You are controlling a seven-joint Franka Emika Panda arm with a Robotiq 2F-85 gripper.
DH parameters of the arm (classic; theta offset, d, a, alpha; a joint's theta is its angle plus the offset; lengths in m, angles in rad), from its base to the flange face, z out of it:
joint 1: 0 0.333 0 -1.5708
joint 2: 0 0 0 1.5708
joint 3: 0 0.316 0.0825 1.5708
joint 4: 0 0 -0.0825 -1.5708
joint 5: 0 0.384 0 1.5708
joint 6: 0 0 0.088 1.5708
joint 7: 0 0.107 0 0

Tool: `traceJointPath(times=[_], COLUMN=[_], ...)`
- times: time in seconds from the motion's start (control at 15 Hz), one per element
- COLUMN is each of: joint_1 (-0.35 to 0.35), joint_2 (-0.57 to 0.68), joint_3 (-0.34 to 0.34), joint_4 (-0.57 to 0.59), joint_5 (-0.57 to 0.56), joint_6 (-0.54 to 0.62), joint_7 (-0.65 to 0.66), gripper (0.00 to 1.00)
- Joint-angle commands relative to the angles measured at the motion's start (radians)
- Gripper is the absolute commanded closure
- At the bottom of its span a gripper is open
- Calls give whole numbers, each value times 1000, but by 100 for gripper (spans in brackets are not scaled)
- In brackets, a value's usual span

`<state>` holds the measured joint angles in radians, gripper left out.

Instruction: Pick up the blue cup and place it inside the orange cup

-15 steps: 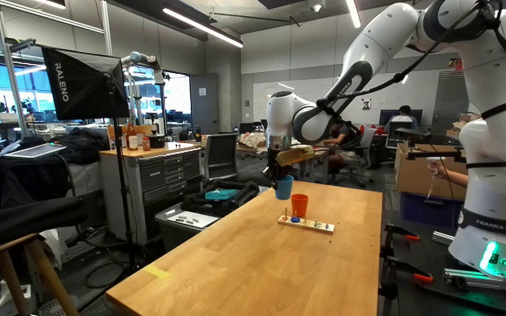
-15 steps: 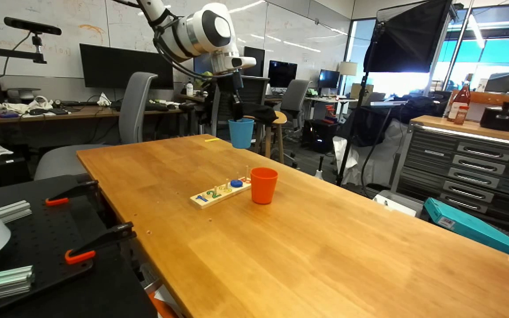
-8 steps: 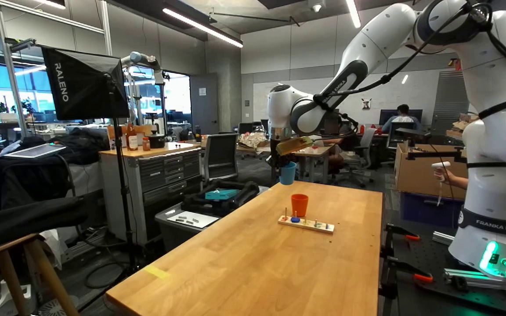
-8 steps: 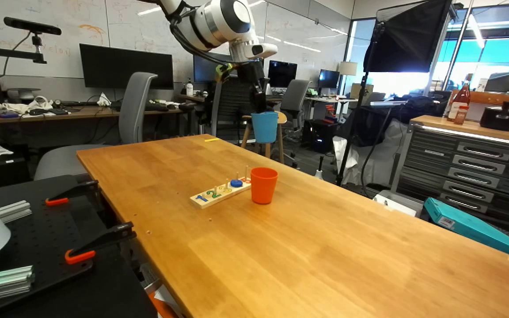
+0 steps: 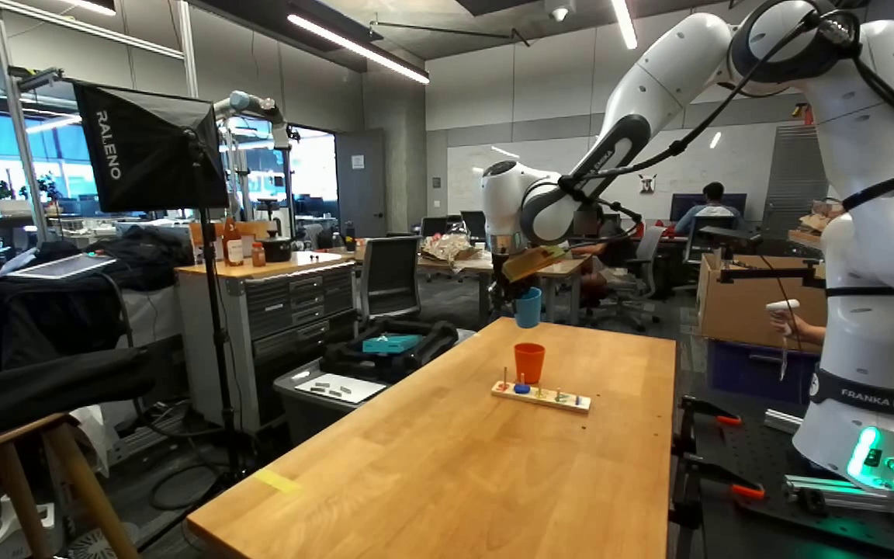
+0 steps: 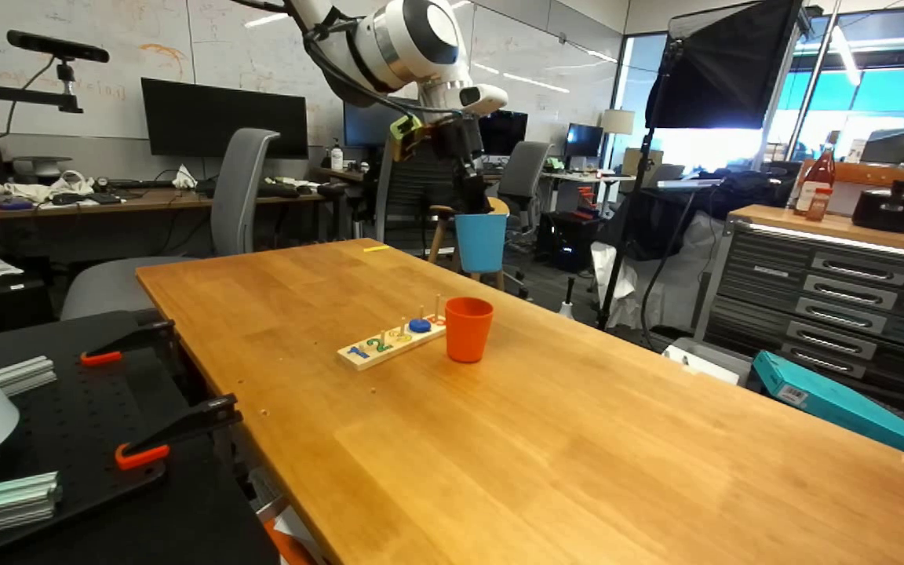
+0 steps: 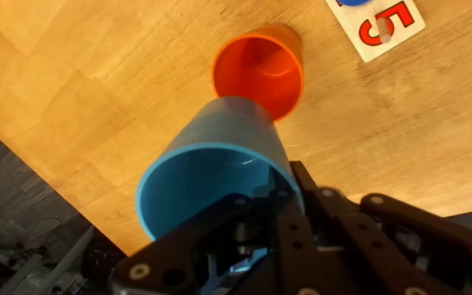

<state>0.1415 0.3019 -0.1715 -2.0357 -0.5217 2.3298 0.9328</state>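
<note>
The blue cup hangs upright, slightly tilted, in the air above the table in both exterior views. My gripper is shut on its side wall, one finger inside and one outside; the gripper also shows in an exterior view. The orange cup stands upright on the table with its mouth up, lower than the blue cup, in both exterior views. In the wrist view the base of the blue cup overlaps the near rim of the orange cup. The cups look apart.
A wooden peg board with numbers and a blue disc lies beside the orange cup; its end shows in the wrist view. The wooden table has black clamps along the robot's side.
The gripper has carried the blue cup up, then sideways to the right in both exterior views, with a slight drop lately in one. The orange cup and the peg board have not moved.
</note>
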Motion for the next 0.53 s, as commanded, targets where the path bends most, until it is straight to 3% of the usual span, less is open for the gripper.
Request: traceJointPath(times=[0.0,0.47], joint_1=[-8,-7], joint_2=[-18,-21], joint_3=[2,9], joint_4=[-35,-87], joint_5=[-43,-43], joint_6=[-18,22], joint_7=[27,48], gripper=[99,99])
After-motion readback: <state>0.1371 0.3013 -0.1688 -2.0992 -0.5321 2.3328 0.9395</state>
